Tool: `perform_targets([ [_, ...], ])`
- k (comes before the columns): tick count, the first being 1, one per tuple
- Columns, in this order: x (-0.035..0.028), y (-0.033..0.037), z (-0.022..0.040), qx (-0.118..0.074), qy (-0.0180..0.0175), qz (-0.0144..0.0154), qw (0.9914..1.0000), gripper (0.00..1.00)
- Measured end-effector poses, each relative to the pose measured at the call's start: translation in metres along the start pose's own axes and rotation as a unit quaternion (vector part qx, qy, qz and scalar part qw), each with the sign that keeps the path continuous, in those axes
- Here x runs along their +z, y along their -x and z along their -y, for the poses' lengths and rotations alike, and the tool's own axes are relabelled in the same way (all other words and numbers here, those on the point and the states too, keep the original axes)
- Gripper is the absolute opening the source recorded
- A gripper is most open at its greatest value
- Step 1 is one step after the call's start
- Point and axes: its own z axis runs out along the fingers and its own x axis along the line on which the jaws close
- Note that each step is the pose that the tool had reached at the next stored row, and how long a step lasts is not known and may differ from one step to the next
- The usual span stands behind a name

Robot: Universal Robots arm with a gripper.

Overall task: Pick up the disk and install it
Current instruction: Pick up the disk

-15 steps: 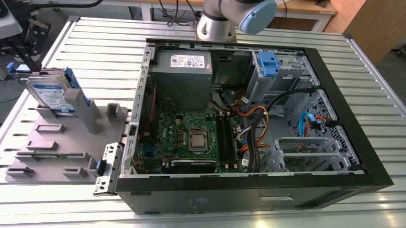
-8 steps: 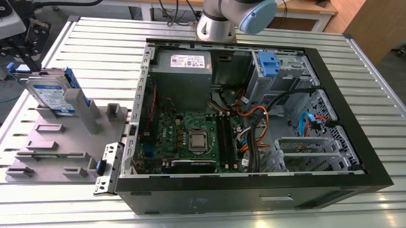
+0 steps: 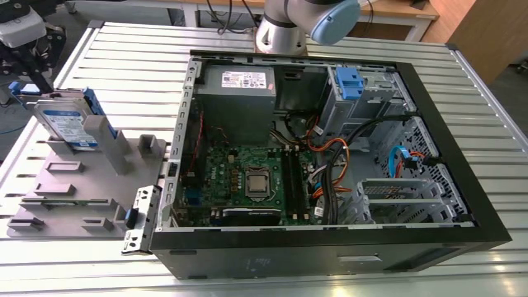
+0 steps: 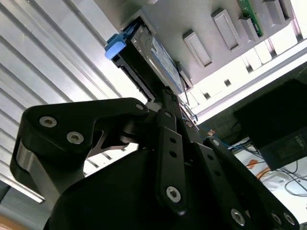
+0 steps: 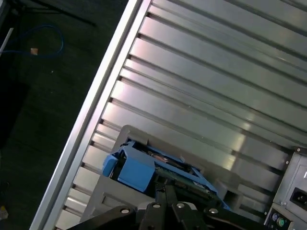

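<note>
End effector (image 4: pixel 169 98) | near disk (image 3: pixel 66 125) | blue-white label | upright in grey rack (image 3: pixel 78 185)

The arm (image 3: pixel 281 32) is a smooth silver-grey tube, and its joint is closed by a rounded light-blue cap (image 3: pixel 334 20). In the second wrist view the gripper (image 4: pixel 168 98) is matte black. It has a broad rounded knuckle (image 4: pixel 81 124) carrying 2 silver screws, and flat linkage bars (image 4: pixel 170 158) studded with more round silver heads. A dull grey metal band (image 4: pixel 21 160) edges the knuckle. In the first wrist view the black bars carry a row of silver heads.
</note>
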Motion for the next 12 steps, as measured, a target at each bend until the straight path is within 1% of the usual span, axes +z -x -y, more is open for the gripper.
perform_targets([
  [3,0.0,0.0,0.0,-0.026,0.0004,-0.0003,0.99965,0.11],
  [6,0.0,0.0,0.0,-0.052,0.0007,-0.0007,0.99862,0.11],
  [8,0.0,0.0,0.0,-0.07,0.001,-0.0009,0.99757,0.11],
  [9,0.0,0.0,0.0,-0.079,0.0011,-0.0011,0.9969,0.11],
  [12,0.0001,0.0,0.0,-0.104,0.0015,-0.0014,0.99455,0.11],
])
